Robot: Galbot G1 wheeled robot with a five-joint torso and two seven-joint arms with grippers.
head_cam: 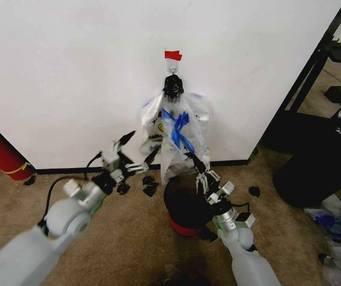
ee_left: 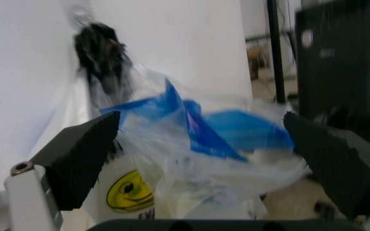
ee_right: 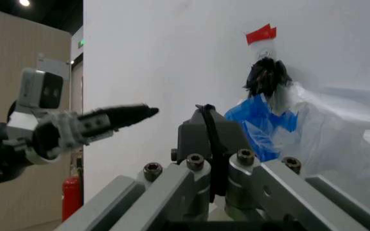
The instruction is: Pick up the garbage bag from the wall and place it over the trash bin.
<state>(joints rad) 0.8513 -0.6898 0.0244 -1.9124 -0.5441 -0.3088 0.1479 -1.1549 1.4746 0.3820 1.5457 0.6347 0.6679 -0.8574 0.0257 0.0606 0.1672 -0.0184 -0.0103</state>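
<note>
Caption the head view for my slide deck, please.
Open left gripper and shut right gripper flank the crinkly see-through blue-patched garbage bag hanging on the white wall above the red trash bin.

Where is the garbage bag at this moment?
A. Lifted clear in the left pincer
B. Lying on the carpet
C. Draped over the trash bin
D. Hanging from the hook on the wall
D: the garbage bag hangs by its bunched top from the hook on the wall, above the trash bin, with the open left pincer beside it.

Probably an office or lab corner: plain white wall (head_cam: 69, 77), worn brown carpet (head_cam: 128, 238), black metal shelving (head_cam: 331, 53).
</note>
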